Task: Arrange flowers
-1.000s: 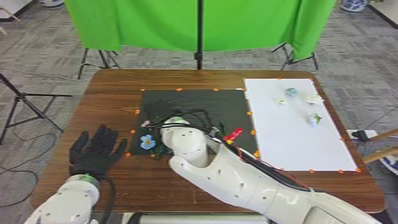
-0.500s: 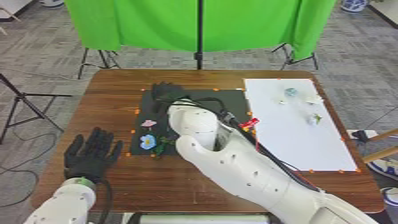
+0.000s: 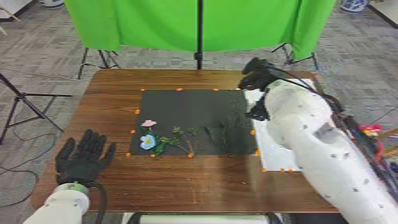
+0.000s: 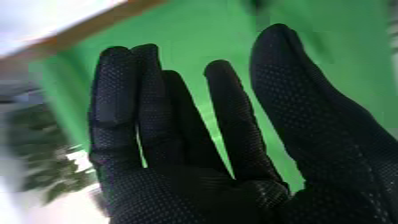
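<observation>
Judging blue flower (image 3: 147, 142), 8 o'clock on mat (image 3: 200, 107): likely light, petals soft, crushable; pinch by stem. Right hand (image 4: 173, 195) empty, fingers straight, apart; left hand (image 3: 80, 166) likewise.

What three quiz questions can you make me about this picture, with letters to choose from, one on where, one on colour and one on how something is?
1. Where is the light blue flower with green leaves?
A) On the white sheet
B) On the green curtain
C) On the dark mat

2. What colour is the small flower just beyond it?
A) Pink
B) Yellow
C) Black

3. How are the fingers of the robot's black-gloved left hand?
A) Curled into a fist
B) Stretched out
C) Pinching a flower

Answers:
1. C: it lies at the mat's near left corner.
2. A: its petals show pink against the mat.
3. B: the fingers are straight and spread, with nothing in them.
</observation>
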